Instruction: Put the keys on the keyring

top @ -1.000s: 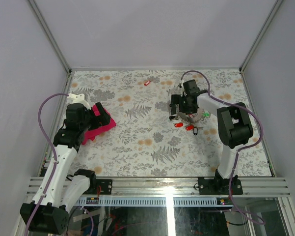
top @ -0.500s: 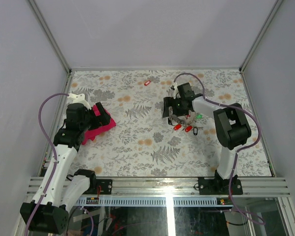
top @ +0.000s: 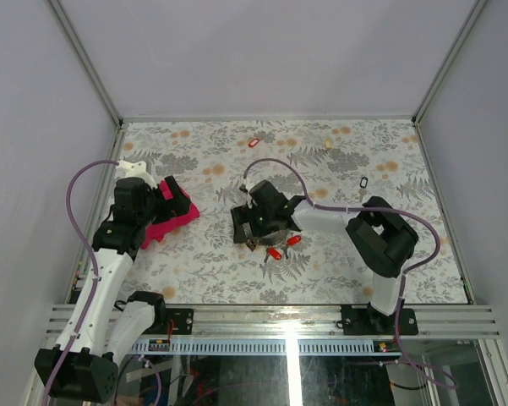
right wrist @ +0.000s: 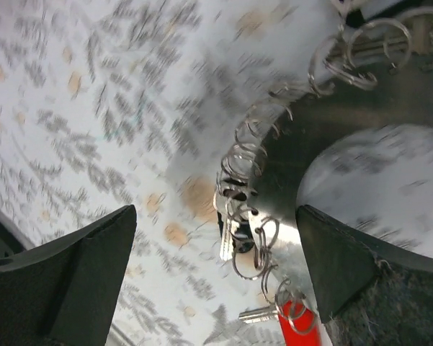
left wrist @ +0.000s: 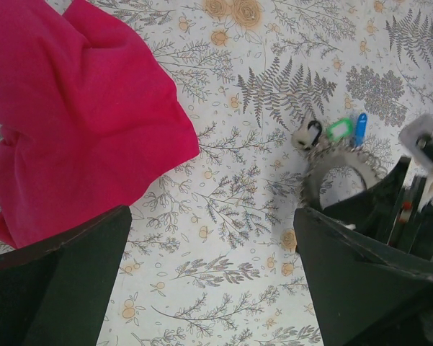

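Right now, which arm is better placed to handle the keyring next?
Right, probably. The right gripper, open, is right at the keyring, whose small rings crowd its wrist view. The left gripper, open too, sits by the magenta cloth, farther away.

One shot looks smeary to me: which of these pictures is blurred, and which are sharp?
Right wrist view: the floral tablecloth is streaked with motion blur, the keyring less so. Left wrist view: sharp, the magenta cloth crisp, only the far right edge soft. Top external view: evenly lit, sharp, soft shadows.
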Available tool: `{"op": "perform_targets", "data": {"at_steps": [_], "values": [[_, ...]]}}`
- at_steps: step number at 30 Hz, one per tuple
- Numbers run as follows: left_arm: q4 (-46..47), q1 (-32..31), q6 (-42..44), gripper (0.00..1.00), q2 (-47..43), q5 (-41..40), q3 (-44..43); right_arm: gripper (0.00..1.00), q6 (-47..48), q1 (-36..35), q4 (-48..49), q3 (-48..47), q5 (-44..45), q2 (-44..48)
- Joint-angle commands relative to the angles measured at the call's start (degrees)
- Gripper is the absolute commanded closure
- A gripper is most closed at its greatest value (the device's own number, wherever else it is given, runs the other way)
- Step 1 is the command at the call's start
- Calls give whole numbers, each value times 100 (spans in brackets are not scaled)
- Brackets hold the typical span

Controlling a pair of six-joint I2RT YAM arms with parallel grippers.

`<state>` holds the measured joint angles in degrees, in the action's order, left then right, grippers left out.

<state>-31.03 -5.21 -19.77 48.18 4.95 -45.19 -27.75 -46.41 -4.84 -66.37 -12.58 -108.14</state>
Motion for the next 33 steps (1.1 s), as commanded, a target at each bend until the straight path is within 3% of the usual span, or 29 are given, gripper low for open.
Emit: {"op": "perform_targets", "data": {"at_steps": [1, 5, 9, 14, 18, 25, 29, 33], "values": [[248, 12, 121, 0, -69, 95, 11, 0, -232, -452, 276, 433, 398, 869], [283, 3, 120, 0, 25, 295, -60, 1, 9, -451, 359, 1134, 1321, 2384], [459, -405, -259, 0, 191, 392, -57, 1, 247, 160, -577, 1339, 1960, 3356], [835, -2109, -938, 0, 638, -627, -59, 1, 127, 1776, -1158, 2068, 1386, 4524], [1369, -3444, -1370, 4, 1452, -1183, -103, 1, 56, 2623, -1543, 2571, 1030, 5367], [1687, -4825, -1089, 18, 3731, -1559, -1207, 1, -206, 2752, -2199, 2922, 869, 6600], [1463, -5150, -832, 29, 4929, -1899, -1945, 1, -324, 2758, -2550, 2970, 818, 7182], [1179, -5219, -712, 30, 5587, -2154, -2438, 1, -347, 2752, -2843, 2928, 748, 7480]]}}
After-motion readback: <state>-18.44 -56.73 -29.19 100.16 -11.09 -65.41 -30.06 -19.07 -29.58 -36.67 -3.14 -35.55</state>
